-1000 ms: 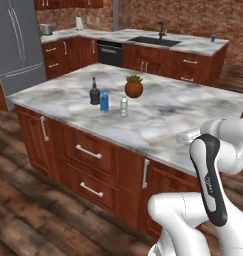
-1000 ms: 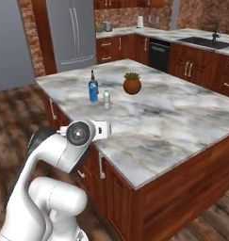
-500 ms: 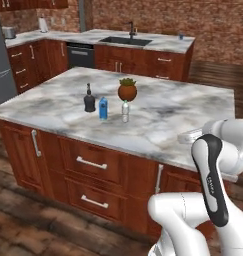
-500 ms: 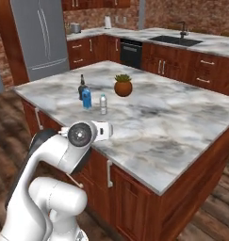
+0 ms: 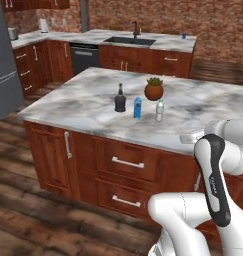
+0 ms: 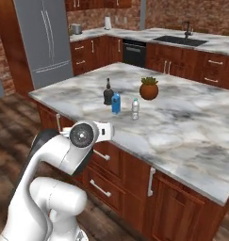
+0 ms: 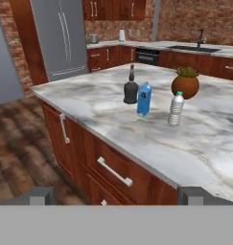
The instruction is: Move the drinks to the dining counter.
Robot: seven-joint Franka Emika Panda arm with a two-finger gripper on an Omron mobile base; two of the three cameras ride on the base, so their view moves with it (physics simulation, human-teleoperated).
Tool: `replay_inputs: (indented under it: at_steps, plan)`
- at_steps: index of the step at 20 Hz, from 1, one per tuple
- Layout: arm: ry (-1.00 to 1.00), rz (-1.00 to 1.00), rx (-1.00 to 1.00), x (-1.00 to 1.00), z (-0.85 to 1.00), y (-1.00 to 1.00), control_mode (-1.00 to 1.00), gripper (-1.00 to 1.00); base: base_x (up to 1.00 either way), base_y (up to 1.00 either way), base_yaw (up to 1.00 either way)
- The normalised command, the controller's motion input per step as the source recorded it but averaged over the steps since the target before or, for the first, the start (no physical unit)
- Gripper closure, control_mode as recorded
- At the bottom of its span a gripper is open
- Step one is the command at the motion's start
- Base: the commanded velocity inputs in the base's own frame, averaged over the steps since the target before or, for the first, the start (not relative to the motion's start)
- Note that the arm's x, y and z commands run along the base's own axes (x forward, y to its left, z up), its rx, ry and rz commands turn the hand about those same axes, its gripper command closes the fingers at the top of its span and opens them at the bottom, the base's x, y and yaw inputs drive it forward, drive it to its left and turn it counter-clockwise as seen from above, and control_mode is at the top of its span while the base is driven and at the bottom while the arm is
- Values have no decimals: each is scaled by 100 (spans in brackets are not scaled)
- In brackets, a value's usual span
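Drinks are grouped on a marble-topped island (image 5: 83,107), toward its near side. A squat black bottle (image 5: 120,98) with a narrow neck is seen at the left of the group. Just beside it, to the right, a blue carton (image 5: 137,108) with a white top is placed upright. A clear plastic water bottle (image 5: 159,111) with a green cap is set a little further right, apart from the carton. Behind these, a round terracotta pot (image 5: 153,89) with a green plant is found.

In the hand view the same row is shown: black bottle (image 7: 131,86), blue carton (image 7: 144,99), water bottle (image 7: 175,109), with the pot (image 7: 185,83) behind. The gripper (image 7: 119,195) is held well short of the island, and its two dark fingertips (image 7: 37,195) are spread wide, with nothing between them.

Against the far wall, the dining counter (image 5: 158,42) is seen, a long veined marble top with a black inset sink (image 5: 129,40) and a black faucet (image 5: 136,28). A small blue object is visible near its right end, too small to be identified.

Compared with one second ago, the whole scene has been shifted in both base views, because the base has been driven. The island is now viewed more squarely, and the drinks are placed nearer the middle of the left base view. The grey refrigerator (image 6: 45,40) is now cut off at the left edge of the left base view.
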Motion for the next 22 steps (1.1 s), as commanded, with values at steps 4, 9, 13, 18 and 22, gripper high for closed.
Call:
replay_inputs:
  at_steps: [4, 9, 13, 18, 22]
  plan:
    - [0, 0, 0, 0, 0, 0, 100, -100, 3, 98, -14]
    - [0, 0, 0, 0, 0, 0, 100, -100, 29, 75, -30]
    - [0, 0, 0, 0, 0, 0, 100, -100, 53, 56, -35]
    - [0, 0, 0, 0, 0, 0, 100, -100, 53, 11, -40]
    - [0, 0, 0, 0, 0, 0, 100, -100, 53, 0, -39]
